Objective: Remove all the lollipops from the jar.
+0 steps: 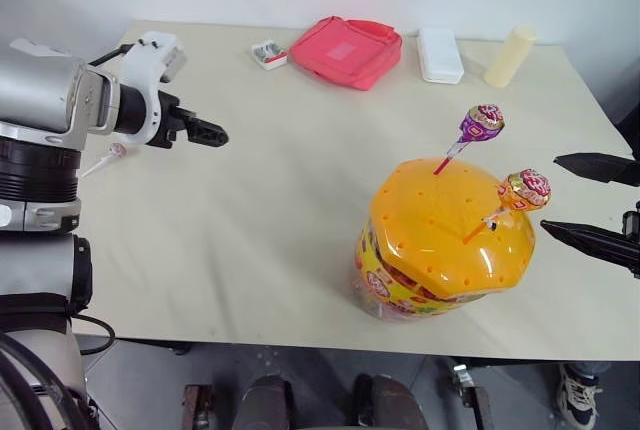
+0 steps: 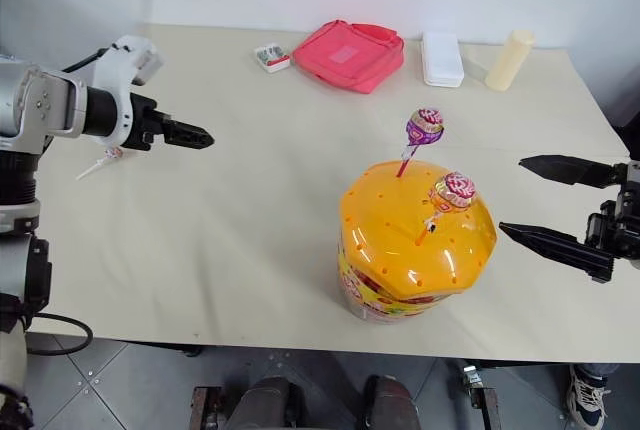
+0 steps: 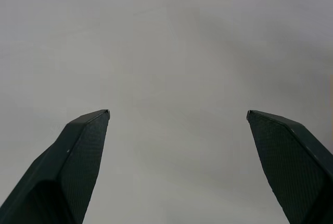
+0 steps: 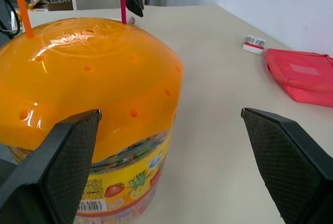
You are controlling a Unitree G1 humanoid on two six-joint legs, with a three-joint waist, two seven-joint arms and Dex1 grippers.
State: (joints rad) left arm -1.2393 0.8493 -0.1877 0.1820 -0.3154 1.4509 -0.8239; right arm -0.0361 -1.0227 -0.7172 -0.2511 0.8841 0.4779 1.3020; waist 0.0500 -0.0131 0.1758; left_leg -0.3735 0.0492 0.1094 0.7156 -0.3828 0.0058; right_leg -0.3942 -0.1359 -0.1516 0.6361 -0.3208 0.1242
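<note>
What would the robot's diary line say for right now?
left gripper: open, empty | right gripper: open beside jar | lollipops: two in lid, one on table

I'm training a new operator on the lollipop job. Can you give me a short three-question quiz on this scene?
1. How many lollipops stand in the jar's orange lid?
2. True or false: the pink lollipop lies on the table near the left end effector.
3. Which end effector is nearer the jar: A) left, B) right?

Key:
1. Two: the purple lollipop and the red-yellow lollipop.
2. True; it lies flat, free of the open end effector.
3. B; it is open beside the jar, not touching it.
</note>
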